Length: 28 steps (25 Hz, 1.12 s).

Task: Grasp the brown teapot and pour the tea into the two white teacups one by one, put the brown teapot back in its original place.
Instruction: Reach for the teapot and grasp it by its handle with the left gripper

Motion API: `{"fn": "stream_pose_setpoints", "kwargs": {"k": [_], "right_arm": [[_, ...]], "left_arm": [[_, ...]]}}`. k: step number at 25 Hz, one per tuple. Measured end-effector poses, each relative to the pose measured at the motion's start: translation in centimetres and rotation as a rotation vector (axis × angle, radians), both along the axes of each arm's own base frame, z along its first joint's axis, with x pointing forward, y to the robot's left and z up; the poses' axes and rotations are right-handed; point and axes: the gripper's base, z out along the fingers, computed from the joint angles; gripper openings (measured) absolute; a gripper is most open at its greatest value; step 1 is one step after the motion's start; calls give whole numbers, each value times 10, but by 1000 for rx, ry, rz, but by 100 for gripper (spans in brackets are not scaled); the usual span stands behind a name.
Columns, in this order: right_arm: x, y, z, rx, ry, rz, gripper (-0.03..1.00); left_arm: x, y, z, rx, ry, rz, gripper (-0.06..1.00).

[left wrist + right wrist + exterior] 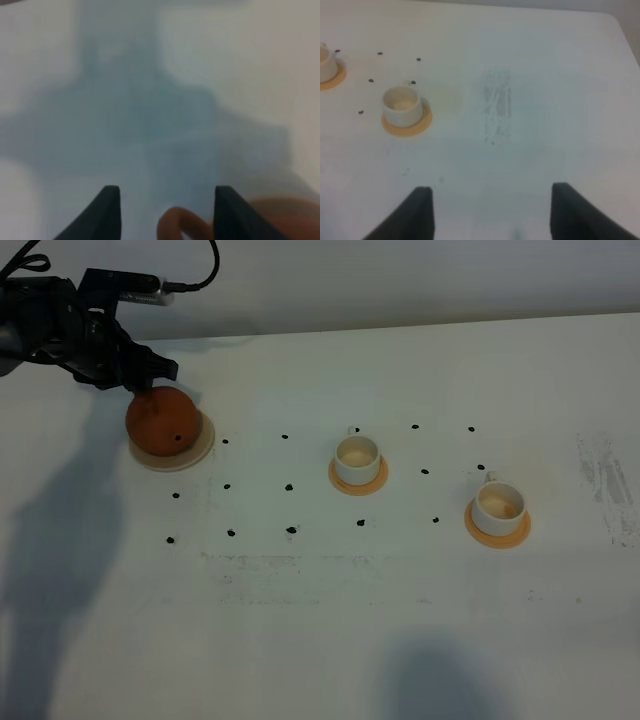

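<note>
The left gripper (168, 190) had its fingers apart, the handle of the brown teapot (160, 422) between them, unclamped — the right gripper (491, 187) hung spread-fingered over the table (555, 70).

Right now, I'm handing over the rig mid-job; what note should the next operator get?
Left pincer open, astride the loop handle of the round orange-brown clay teapot.
Right pincer open over the white table.
Teapot sits on its flat cream coaster; two small white teacups on orange-tan coasters, no tea visible.
Seemingly left: grasp, pour both, return teapot.
</note>
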Motion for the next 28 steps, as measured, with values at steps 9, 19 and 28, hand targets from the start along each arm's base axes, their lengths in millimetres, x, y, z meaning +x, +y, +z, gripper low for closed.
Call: {"fn": "stream_pose_setpoints", "kwargs": {"k": [9,19,28], "right_arm": [[0,0,0,0,0,0,51],[0,0,0,0,0,0,51],[0,0,0,0,0,0,51]], "left_arm": [[0,4,0,20,1,-3,43],[-2,5,0,17,31,-2,43],[-3,11,0,14,50,12,43]]}}
